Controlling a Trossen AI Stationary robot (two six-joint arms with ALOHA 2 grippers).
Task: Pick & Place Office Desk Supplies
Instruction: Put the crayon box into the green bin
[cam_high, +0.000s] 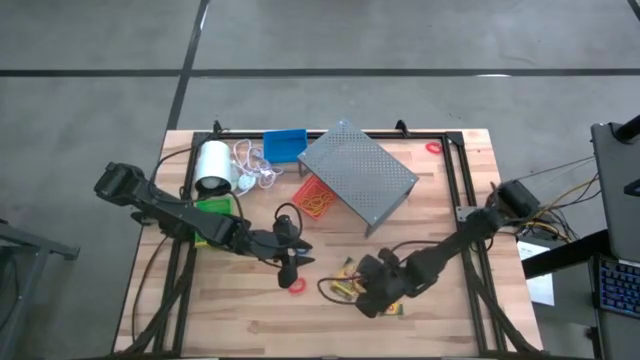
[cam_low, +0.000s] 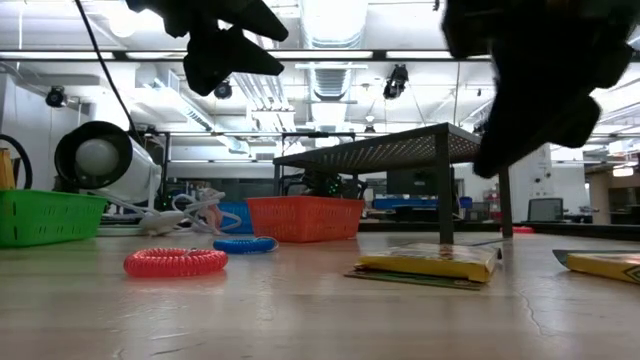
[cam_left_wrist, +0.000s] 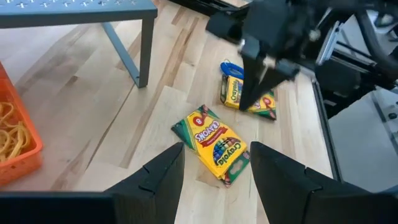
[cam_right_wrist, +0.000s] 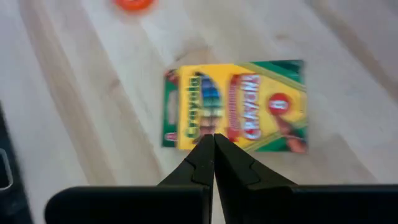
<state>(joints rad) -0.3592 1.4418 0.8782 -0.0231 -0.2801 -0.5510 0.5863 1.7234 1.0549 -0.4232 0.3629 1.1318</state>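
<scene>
Two yellow-and-green crayon boxes lie flat on the wooden table. One crayon box (cam_left_wrist: 214, 142) (cam_high: 343, 278) lies just beyond the fingers of my open left gripper (cam_left_wrist: 214, 171) (cam_high: 292, 270), which hangs above the table. The other crayon box (cam_left_wrist: 249, 99) lies farther off, beside a blue ring band (cam_left_wrist: 231, 67). My right gripper (cam_right_wrist: 213, 146) (cam_high: 367, 298) is shut on nothing and hovers above the boxes. A red ring band (cam_high: 297, 289) (cam_low: 175, 262) lies near the left gripper.
The grey perforated rack (cam_high: 358, 175) stands at the middle back, with an orange bin (cam_high: 315, 197) beside it. A blue bin (cam_high: 285, 145), a white roll with cord (cam_high: 212, 165) and a green bin (cam_high: 215, 207) are at the back left. Another red ring (cam_high: 432, 148) lies far right.
</scene>
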